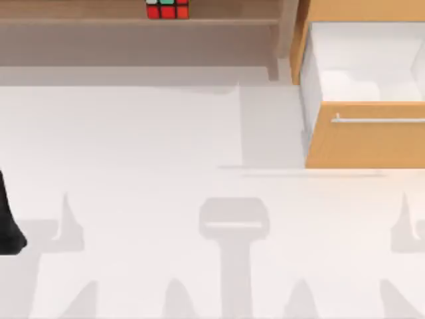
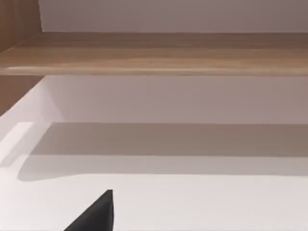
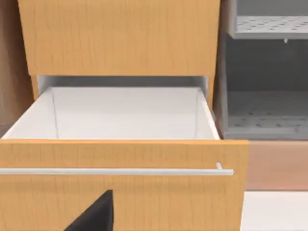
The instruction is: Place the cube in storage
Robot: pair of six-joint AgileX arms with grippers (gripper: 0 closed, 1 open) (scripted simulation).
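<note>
The cube point(image 1: 167, 9), with red, green and white squares on a black grid, sits on the long pale-brown shelf point(image 1: 80, 20) at the back, left of centre. The storage drawer point(image 1: 372, 136) stands pulled open at the back right, with an orange-tan front, a silver bar handle point(image 1: 378, 120) and white inner walls. In the right wrist view the drawer point(image 3: 120, 159) is close ahead and its inside looks bare. A black part of my right gripper point(image 3: 96, 214) shows low in that view. My left arm point(image 1: 10, 219) is at the table's left edge, far from the cube.
The shelf point(image 2: 154, 55) runs across the left wrist view above the white table, with a black part of my left gripper point(image 2: 96, 214) below it. A wooden upright point(image 1: 287, 33) separates shelf and drawer. Grey perforated racks point(image 3: 264, 110) stand beside the drawer cabinet.
</note>
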